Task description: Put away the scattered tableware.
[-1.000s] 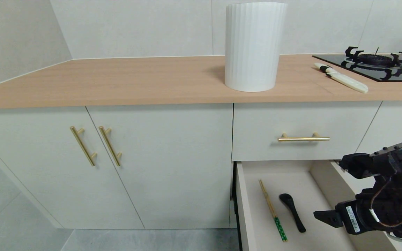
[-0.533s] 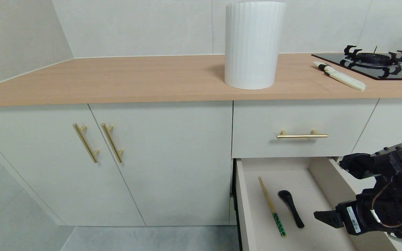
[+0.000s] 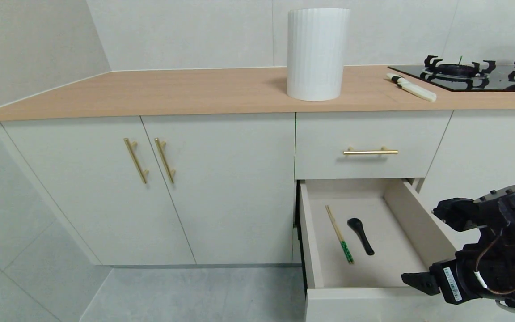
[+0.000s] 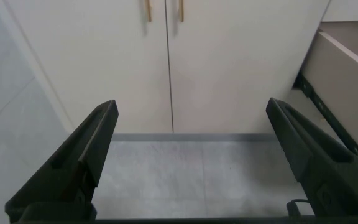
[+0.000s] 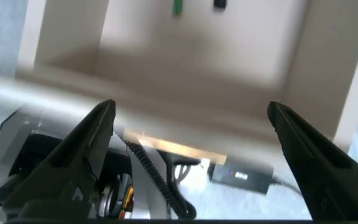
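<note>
Chopsticks [image 3: 339, 233] & spoon [image 3: 360, 230] in open drawer [image 3: 418, 226]

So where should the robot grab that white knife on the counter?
Probably near the middle of the knife, coming straight down from above with the jaws across its narrow width. It lies flat on the countertop, long and thin, so there's nothing to get under from the side. It sits slanted, so the jaws would need turning to match.

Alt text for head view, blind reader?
An open drawer below a wooden counter holds chopsticks and a black spoon, lying apart. On the counter sit a white ribbed canister and, by a gas hob, a knife. The open right gripper hangs near the drawer's front.
</note>
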Robot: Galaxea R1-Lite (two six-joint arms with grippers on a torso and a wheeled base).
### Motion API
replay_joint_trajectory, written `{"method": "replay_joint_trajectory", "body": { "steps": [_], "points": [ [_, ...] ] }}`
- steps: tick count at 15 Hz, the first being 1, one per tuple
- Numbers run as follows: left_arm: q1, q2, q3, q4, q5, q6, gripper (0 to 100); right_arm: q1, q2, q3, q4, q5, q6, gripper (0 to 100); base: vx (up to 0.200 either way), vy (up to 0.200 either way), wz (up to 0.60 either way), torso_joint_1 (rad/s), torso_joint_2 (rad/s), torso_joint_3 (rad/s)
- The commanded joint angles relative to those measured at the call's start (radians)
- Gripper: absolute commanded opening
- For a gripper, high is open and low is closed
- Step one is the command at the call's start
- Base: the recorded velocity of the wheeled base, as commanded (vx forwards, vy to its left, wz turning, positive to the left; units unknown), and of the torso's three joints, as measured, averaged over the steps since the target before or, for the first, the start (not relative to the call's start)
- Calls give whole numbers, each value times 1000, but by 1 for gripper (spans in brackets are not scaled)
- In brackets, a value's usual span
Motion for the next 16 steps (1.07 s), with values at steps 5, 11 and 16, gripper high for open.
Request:
{"method": "replay_joint_trajectory", "body": {
  "steps": [5,11,16],
  "points": [
    [0,2,0,0,0,0,100,6,49,11,-3,3,0,100,-80,0,0,0,2,2],
    [0,2,0,0,0,0,100,37,139,27,-7,3,5,100,0,0,0,0,0,0],
    [0,2,0,0,0,0,100,38,208,26,-18,0,10,100,0,0,0,0,0,0]
  ]
}}
